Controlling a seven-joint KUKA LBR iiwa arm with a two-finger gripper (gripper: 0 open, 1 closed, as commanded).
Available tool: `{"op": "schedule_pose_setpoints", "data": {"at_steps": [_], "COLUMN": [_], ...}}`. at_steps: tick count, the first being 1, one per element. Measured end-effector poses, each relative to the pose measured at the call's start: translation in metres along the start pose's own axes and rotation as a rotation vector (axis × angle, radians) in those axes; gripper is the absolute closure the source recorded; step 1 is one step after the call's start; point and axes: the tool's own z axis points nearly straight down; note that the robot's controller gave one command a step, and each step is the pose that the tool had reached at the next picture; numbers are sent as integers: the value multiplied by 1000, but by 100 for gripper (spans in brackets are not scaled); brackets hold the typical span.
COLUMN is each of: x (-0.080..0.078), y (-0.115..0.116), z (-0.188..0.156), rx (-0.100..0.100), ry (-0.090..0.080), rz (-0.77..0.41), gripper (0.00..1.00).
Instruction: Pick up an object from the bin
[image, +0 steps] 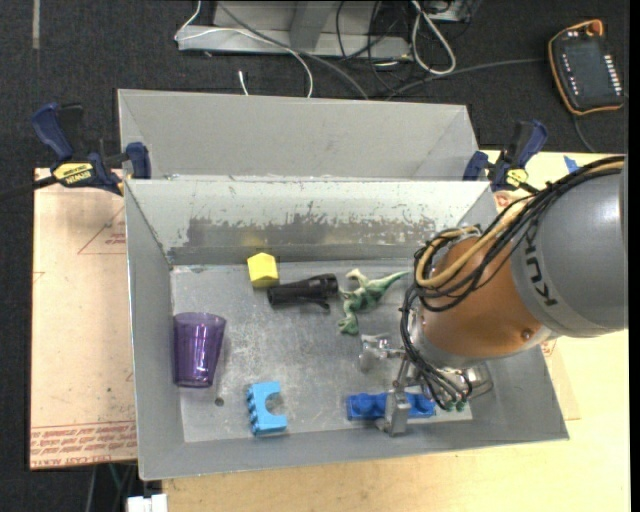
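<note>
The pincer (397, 412) sits low over a blue block (365, 406) at the bin's (150, 320) five o'clock, likely because that block lies clear of the others. I cannot tell whether it is clenched or released.

I had the arm (575, 255) reaching in from the right and bent downward, cables (480, 240) looped over its orange wrist cover (470, 305), while the gripper (396, 410) hung low.
</note>
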Motion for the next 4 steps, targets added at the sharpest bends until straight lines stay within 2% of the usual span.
{"op": "schedule_pose_setpoints", "data": {"at_steps": [1,2,3,4], "x": [0,0,3,-1], "y": [11,11,12,11], "z": [1,1,-28,-57], "rx": [-1,-1,-2,-1], "ry": [19,19,33,22], "rz": [4,4,4,5], "gripper": [100,100,100,100]}}
